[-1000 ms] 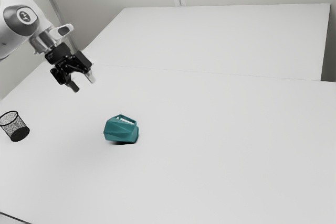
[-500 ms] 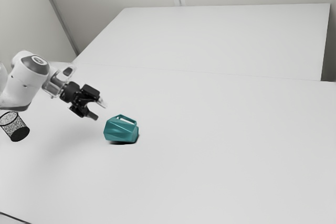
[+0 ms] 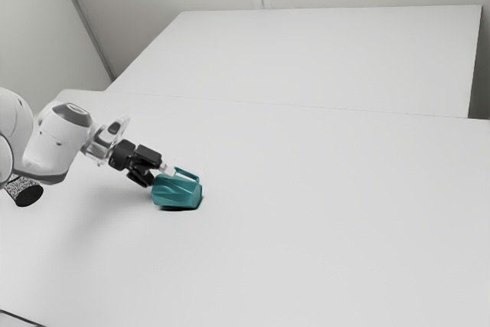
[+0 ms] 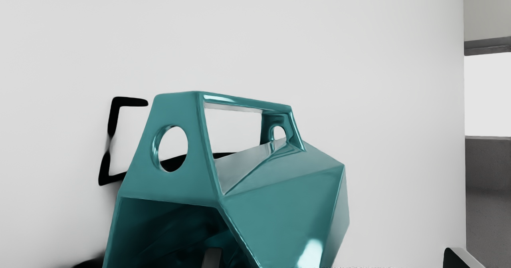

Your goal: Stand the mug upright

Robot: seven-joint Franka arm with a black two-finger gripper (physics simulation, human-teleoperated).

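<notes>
Exterior view, from its left: your black two-finger pincer [image 3: 160,175] stands wide open, gripping nothing, one finger at the mouth of the glossy teal faceted mug [image 3: 177,192], sideways on the white worktop [image 3: 321,212]. Probably stiff, slippery; you'd best pinch its rim wall.
</notes>
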